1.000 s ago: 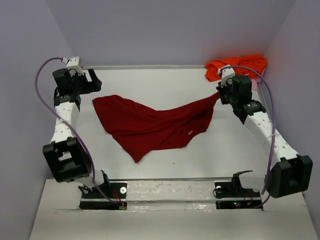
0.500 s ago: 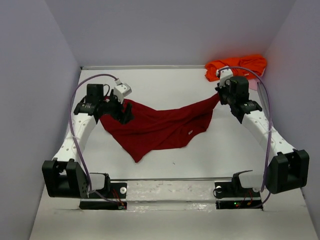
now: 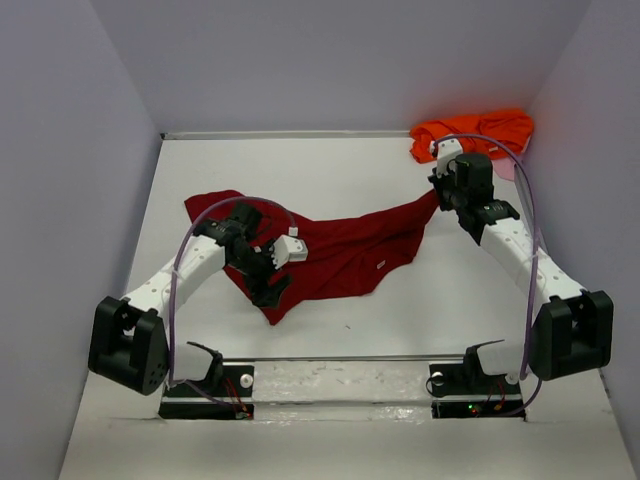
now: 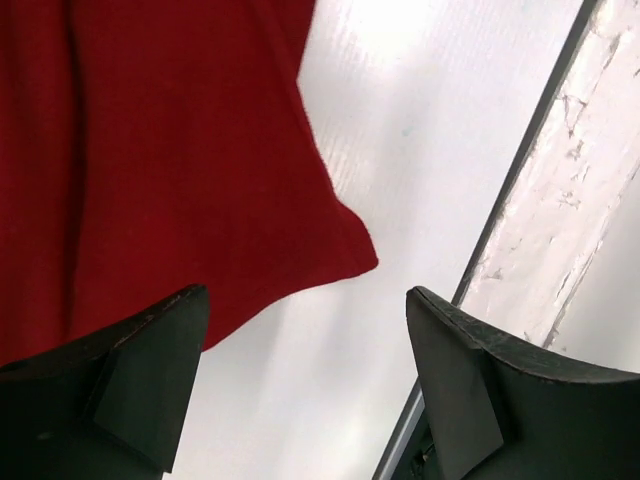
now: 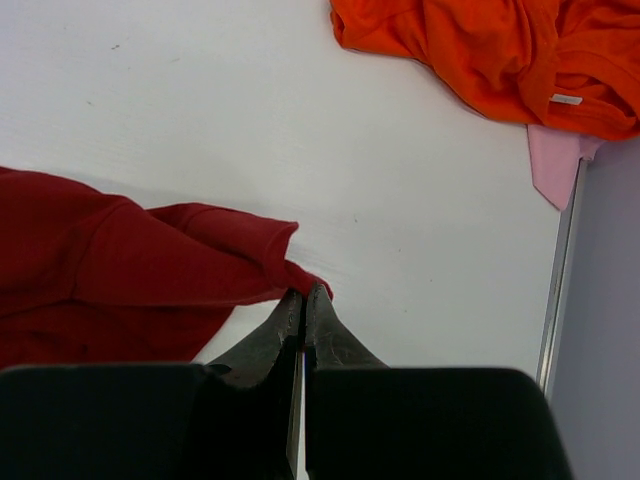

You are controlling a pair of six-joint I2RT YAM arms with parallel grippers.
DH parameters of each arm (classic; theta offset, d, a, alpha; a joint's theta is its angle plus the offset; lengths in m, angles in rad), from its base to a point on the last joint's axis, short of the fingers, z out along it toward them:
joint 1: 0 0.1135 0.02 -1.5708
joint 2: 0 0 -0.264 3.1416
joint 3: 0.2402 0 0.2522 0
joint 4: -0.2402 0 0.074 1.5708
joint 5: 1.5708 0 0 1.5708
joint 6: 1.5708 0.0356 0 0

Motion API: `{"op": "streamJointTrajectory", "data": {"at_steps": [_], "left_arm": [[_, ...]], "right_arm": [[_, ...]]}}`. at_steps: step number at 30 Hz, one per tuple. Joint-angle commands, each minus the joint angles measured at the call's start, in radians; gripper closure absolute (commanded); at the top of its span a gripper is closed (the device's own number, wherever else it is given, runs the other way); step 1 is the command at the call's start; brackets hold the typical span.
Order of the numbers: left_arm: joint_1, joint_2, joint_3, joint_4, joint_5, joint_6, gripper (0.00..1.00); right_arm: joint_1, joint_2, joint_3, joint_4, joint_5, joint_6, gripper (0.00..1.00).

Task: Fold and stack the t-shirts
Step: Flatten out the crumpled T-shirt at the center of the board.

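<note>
The dark red t-shirt lies spread and rumpled across the middle of the table. My right gripper is shut on its far right corner; the right wrist view shows a pinch of red t-shirt right at the closed tips of my right gripper. My left gripper hovers open over the shirt's near pointed corner. In the left wrist view the red t-shirt reaches under one finger and nothing is between the jaws of my left gripper. The orange t-shirt sits bunched in the far right corner.
A pale pink cloth pokes out from under the orange shirt by the right wall. A metal rail runs along the table's near edge, close to my left gripper. Grey walls close in the left, right and far sides.
My left arm has swung from the far left corner across the shirt to its near corner, jaws staying open. My right gripper has kept its grip on the far right corner.
</note>
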Motion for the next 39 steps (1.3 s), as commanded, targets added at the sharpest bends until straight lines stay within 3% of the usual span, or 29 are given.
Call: {"op": "streamJointTrajectory", "data": {"at_steps": [1, 9, 13, 24, 31, 39], "left_arm": [[-0.075, -0.019, -0.001, -0.070, -0.056, 0.003, 0.11], [-0.260, 0.057, -0.082, 0.048, -0.263, -0.102, 0.13], [-0.279, 0.082, -0.082, 0.061, -0.266, -0.113, 0.18], [-0.346, 0.140, -0.078, 0.142, -0.390, -0.170, 0.17], [-0.414, 0.211, -0.085, 0.162, -0.397, -0.204, 0.18], [-0.439, 0.241, -0.067, 0.143, -0.435, -0.218, 0.35]], "right_arm": [[-0.006, 0.002, 0.012, 0.052, 0.023, -0.005, 1.00], [-0.006, -0.007, 0.010, 0.052, 0.023, -0.001, 1.00], [-0.006, -0.004, 0.012, 0.052, 0.023, 0.000, 1.00], [-0.006, -0.006, 0.012, 0.052, 0.019, 0.002, 1.00], [-0.016, -0.012, 0.009, 0.052, 0.011, 0.002, 1.00], [-0.016, -0.009, 0.007, 0.050, 0.003, -0.001, 1.00]]}}
